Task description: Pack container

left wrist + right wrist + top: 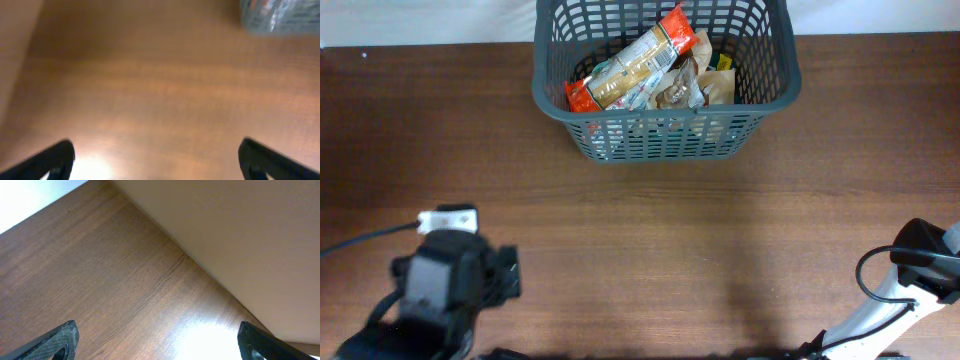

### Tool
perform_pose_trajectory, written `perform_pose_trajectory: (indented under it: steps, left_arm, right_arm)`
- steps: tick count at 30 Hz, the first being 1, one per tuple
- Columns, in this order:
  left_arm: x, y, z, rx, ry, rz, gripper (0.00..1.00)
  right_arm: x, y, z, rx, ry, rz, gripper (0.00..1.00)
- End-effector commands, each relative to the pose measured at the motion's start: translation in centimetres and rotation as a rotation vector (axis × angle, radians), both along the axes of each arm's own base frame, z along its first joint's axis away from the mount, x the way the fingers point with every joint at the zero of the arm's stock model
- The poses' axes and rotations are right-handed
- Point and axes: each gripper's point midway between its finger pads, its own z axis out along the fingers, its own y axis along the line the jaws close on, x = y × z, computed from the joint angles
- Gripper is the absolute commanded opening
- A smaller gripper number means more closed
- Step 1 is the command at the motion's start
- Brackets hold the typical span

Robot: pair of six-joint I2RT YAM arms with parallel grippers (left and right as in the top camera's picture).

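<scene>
Overhead: far rim of the container [665,140] cut off by the top edge; left arm [440,290] and right arm [910,275] both clipped at the bottom corners, fingers not readable here. Container sits top centre on the wooden table [650,230]; dark grey, slotted lattice walls, rounded corners. Inside it a long packet [635,65] with red-orange ends lies diagonally over brownish packets too jumbled to identify.

Left wrist: whole frame blurred; container [280,17] only a smeared grey corner at upper right. Left gripper [156,160] spread wide, tips at the two lower corners, nothing between them, bare wood below.

Right wrist: right gripper [157,342] likewise spread wide, holding nothing; table edge runs diagonally, pale surface [250,240] beyond at upper right.
</scene>
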Motion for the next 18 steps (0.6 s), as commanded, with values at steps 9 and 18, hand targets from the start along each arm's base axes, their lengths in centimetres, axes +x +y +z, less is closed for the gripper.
perform_pose_trajectory:
  steps: [9,18]
  left_arm:
    - [5.0,-1.6,-8.0,-0.043,-0.014,0.052,0.99]
    - [5.0,-2.1,-9.7,-0.043,0.063,0.036,0.99]
  right_arm:
    - [-0.9,0.3,1.8,-0.030,-0.037,-0.012,0.99]
    - [-0.9,0.3,1.8,-0.030,-0.037,-0.012,0.99]
